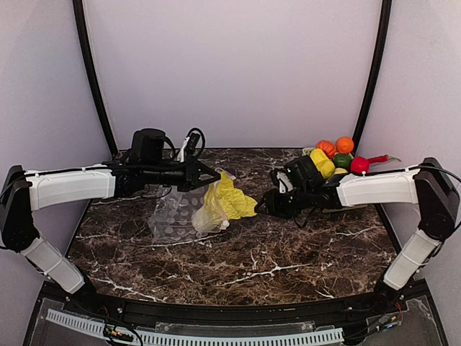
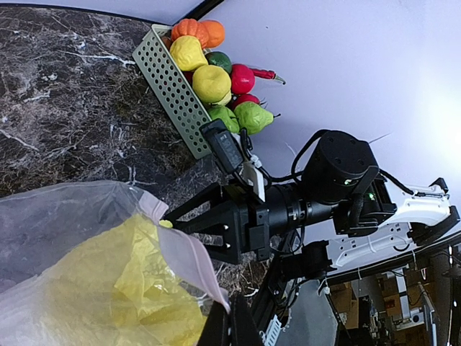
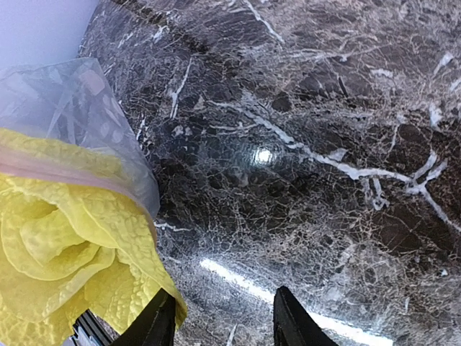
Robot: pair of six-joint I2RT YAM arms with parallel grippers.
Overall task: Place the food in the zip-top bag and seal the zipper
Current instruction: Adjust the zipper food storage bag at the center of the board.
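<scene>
- The left gripper (image 1: 211,178) is clamped tight on the mouth edge of the zip-top bag (image 1: 173,216). It holds that edge up off the dark marble table (image 1: 274,267), while the rest of the dotted clear plastic sags down to the surface.
- The yellow-white cabbage (image 1: 229,202) sits in the bag's mouth, partly behind the plastic. Its crinkled leaves spill out of the opening toward the right arm.
- The right gripper (image 1: 261,206) hangs just beside the cabbage's outer leaves, its two fingers spread apart and holding nothing. Its own wrist camera shows only bare marble in the gap, with one finger (image 3: 160,326) right at the edge of a leaf.
- The zipper (image 2: 189,249), a narrow pale pink strip, runs along the bag's mouth across the yellow leaves and down toward the left gripper's fingers at the bottom of the left wrist view. The mouth stands open, unsealed.
- The rest of the food is heaped in a pale green mesh basket (image 2: 169,90) at the table's far right corner, well apart from the bag.
- Among the pieces in the basket are a green pear (image 2: 252,115) at the near end, a red apple (image 2: 241,78), a yellow lemon (image 2: 211,83) and an orange-red tomato (image 2: 214,32) at the far end.
</scene>
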